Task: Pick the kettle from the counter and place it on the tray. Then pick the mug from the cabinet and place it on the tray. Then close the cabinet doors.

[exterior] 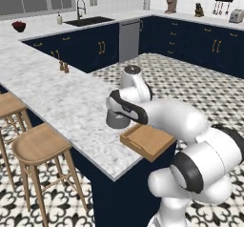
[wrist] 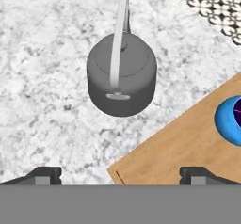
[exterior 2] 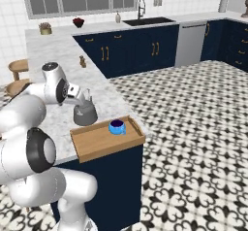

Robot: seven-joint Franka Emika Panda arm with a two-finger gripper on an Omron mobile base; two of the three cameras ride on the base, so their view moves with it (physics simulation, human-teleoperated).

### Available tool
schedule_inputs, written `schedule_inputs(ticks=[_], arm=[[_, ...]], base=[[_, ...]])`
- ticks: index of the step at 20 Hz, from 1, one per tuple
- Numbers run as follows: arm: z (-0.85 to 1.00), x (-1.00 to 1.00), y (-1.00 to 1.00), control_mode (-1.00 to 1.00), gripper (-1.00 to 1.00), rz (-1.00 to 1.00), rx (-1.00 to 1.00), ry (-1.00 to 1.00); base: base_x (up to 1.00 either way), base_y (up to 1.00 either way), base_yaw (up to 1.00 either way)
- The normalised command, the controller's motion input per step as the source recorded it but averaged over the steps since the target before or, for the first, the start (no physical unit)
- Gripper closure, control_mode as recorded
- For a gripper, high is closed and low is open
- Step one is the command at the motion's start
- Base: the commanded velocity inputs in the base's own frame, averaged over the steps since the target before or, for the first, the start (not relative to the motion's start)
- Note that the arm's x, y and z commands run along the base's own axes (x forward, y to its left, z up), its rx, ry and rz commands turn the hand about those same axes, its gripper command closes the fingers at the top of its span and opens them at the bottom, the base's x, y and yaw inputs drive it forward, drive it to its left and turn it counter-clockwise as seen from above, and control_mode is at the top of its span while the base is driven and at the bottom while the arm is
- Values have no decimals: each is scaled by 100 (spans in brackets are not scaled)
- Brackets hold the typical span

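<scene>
Open gripper point(wrist: 120, 175) hovers over the kettle point(wrist: 121, 75), which stands on the counter point(exterior: 62, 97) just beside the tray point(exterior 2: 99, 140).

Seen from the hand, the two dark fingertips point(wrist: 43, 175) stand spread wide apart with nothing between them, above the tray's corner and the marble next to it. The grey kettle sits upright on the speckled counter, just off the tray's corner, its thin wire handle arching over the lid. The blue mug point(exterior 2: 116, 126) stands upright on the light-wood tray, toward the end farther from the kettle and near the rim. The tray lies at the counter's end, close to its edge. Two wooden stools point(exterior: 33, 147) stand on the far side of the counter from the tray.
</scene>
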Motion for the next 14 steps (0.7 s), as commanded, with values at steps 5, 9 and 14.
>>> schedule_inputs(ticks=[5,9,14], arm=[[-1,61,-1,-100,-100,0,0,5],[-10,55,0,-100,-100,0,0,5],[-16,45,0,-100,-100,0,0,3]], base=[[0,0,0],[0,0,0],[0,0,0]])
